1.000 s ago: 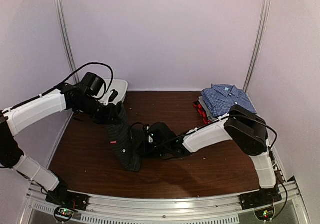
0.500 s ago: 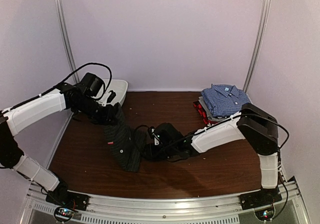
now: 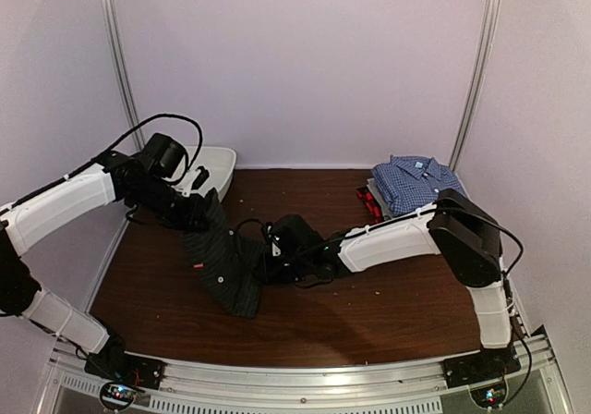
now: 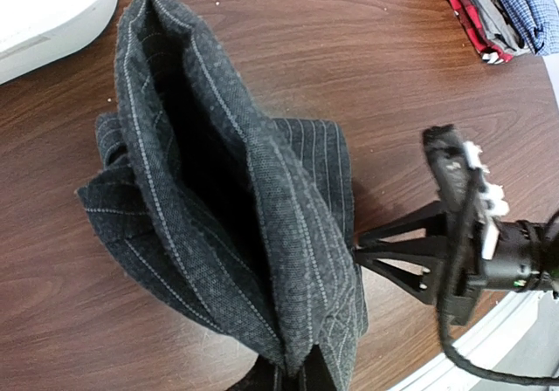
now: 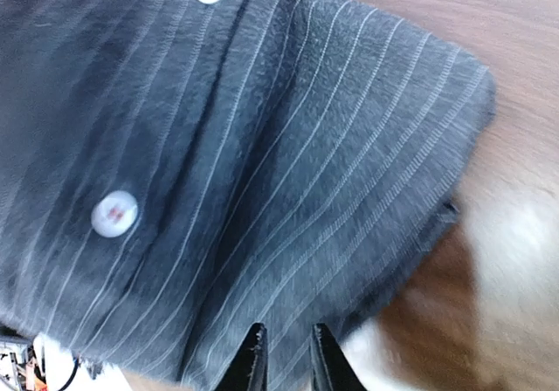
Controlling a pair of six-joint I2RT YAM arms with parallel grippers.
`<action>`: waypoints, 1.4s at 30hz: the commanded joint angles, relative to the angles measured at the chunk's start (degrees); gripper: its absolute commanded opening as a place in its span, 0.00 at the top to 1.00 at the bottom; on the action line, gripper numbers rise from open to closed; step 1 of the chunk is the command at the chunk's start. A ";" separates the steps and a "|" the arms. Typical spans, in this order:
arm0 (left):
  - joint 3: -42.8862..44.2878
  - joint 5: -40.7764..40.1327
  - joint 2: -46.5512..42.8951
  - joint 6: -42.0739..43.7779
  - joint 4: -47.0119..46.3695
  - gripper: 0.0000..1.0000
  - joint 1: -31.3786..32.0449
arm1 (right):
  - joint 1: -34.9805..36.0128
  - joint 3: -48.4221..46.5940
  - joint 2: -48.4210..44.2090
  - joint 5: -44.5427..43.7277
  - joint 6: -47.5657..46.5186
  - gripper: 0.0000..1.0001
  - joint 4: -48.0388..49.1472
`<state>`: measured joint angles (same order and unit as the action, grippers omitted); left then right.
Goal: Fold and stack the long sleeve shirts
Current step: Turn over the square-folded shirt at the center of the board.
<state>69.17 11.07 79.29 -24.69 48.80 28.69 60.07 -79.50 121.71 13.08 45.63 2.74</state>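
Note:
The black pinstriped shirt [image 3: 226, 266] hangs bunched from the table's left middle, its lower end resting on the wood. My left gripper [image 3: 201, 213] is shut on its upper end; in the left wrist view the cloth [image 4: 236, 199] runs into the closed jaws of the left gripper [image 4: 301, 378]. My right gripper [image 3: 264, 266] is at the shirt's right edge, slightly open, with nothing gripped between the tips of the right gripper [image 5: 284, 360]. The folded blue checked shirt [image 3: 420, 183] tops a stack with grey and red-black shirts [image 3: 369, 206] at the back right.
A white plastic tub [image 3: 211, 167] stands at the back left, just behind my left gripper; it shows in the left wrist view [image 4: 44, 16]. The stack also shows in the left wrist view [image 4: 498, 7]. Booth walls close in on three sides. The brown table [image 3: 369, 312] stretches in front.
My left gripper has pulled the shirt's upper end a little left. My right gripper has shifted left and slightly back with the shirt's edge. The shirt now spreads wider.

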 commanded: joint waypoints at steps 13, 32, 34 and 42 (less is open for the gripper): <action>13.10 4.96 2.37 3.33 -0.68 1.00 -0.65 | 0.40 -18.29 16.14 5.06 4.86 0.86 3.40; 9.11 13.63 5.08 0.65 -7.57 1.00 0.91 | -4.48 3.36 -3.13 4.53 4.51 0.60 19.28; 8.62 13.63 5.44 -0.38 -8.46 1.00 2.07 | -5.37 7.42 -8.58 2.61 4.18 0.60 18.92; 8.88 12.69 12.49 -7.64 -17.83 1.00 12.87 | -11.55 21.22 -33.76 -11.44 1.23 0.53 2.53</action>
<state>77.49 22.90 87.00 -27.35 40.42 35.86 52.12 -64.31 98.02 9.63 48.88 13.10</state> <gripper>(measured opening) 0.035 0.458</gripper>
